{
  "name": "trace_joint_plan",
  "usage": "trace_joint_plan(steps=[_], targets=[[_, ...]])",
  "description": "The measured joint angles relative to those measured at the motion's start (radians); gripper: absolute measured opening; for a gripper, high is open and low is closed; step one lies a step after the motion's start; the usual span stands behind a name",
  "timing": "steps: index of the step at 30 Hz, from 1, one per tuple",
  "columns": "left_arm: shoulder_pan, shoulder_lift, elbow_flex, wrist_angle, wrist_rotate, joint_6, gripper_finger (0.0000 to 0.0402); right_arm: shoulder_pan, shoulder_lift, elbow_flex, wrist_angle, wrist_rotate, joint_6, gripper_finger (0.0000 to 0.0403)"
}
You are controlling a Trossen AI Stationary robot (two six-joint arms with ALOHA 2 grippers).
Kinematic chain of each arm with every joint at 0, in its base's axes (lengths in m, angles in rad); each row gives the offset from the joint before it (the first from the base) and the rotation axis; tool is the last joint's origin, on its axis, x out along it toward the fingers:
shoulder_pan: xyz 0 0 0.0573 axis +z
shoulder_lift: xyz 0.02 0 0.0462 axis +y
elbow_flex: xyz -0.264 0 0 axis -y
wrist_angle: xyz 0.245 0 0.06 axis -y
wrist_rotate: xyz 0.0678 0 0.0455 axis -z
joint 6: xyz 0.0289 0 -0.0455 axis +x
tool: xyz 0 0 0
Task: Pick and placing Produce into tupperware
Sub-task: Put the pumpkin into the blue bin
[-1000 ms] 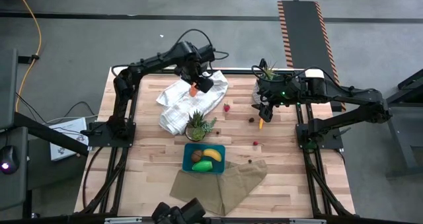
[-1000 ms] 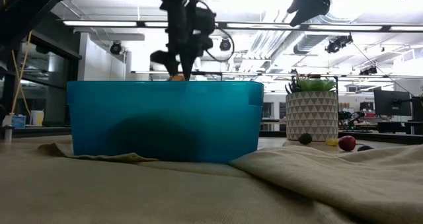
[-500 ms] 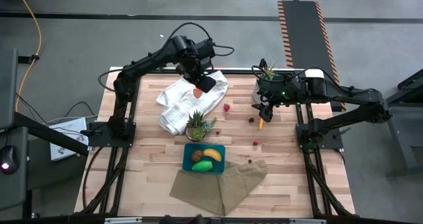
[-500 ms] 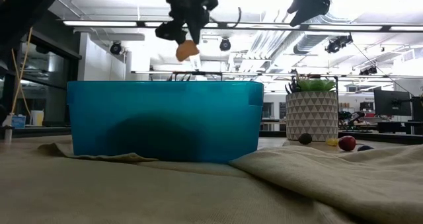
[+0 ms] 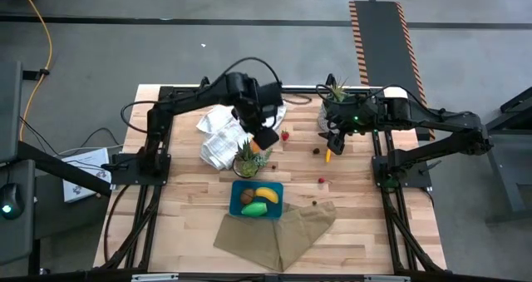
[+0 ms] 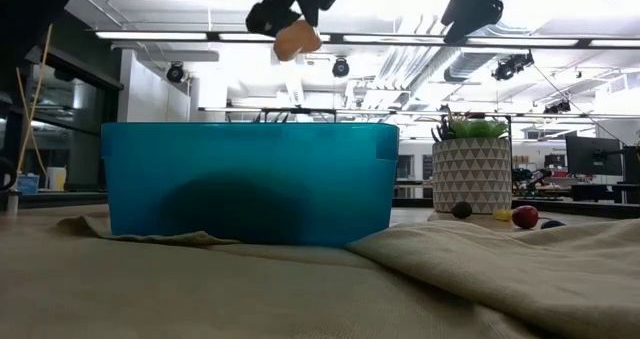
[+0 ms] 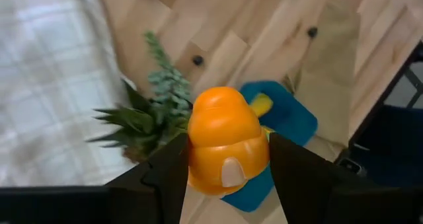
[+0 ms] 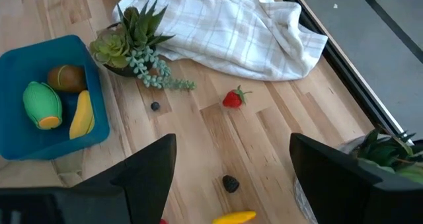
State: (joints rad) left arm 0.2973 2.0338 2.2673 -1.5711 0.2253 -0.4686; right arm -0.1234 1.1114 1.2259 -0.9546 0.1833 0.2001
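My left gripper (image 5: 264,137) hangs above the small potted plant (image 5: 249,155), shut on an orange piece of produce (image 7: 225,145), which also shows high above the tupperware in the low view (image 6: 290,41). The teal tupperware (image 5: 235,190) stands on the table near the tan cloth and holds a banana (image 8: 82,115), a kiwi (image 8: 66,77) and a green pepper (image 8: 41,104). At the far right my right gripper (image 5: 334,141) waits open, above the table and touching nothing. My left gripper pinches the orange piece between its two fingers (image 7: 168,178), which sit on its two opposite sides (image 7: 195,161). The fingers come from above, pointing steeply down. The piece is lifted clear, high over the plant and the table.
A white towel (image 5: 218,132) lies just behind and to the left of the plant. A strawberry (image 8: 232,98), a dark berry (image 8: 230,183), a tiny blue berry (image 8: 154,106) and a yellow piece (image 5: 328,155) lie loose on the wood. A second potted plant (image 5: 337,95) stands at the back right. The tan cloth (image 5: 278,232) lies near the front edge.
My left gripper has risen and travelled from over the white towel toward the near edge and slightly right, rolling a little, and now hangs above the small plant. The orange piece has gone with it, staying between the fingers.
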Motion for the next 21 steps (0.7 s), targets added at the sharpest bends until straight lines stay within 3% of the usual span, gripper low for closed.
trace_joint_plan(steps=[10,21], targets=[[-0.127,0.000,0.000,0.000,0.000,-0.058,0.0179,0.000,0.000,0.000,-0.115,-0.080,0.001,0.0286],[-0.263,0.000,-0.004,0.000,-0.061,-0.067,0.0176,0.049,-0.028,0.000,-0.194,-0.082,0.046,0.0286]])
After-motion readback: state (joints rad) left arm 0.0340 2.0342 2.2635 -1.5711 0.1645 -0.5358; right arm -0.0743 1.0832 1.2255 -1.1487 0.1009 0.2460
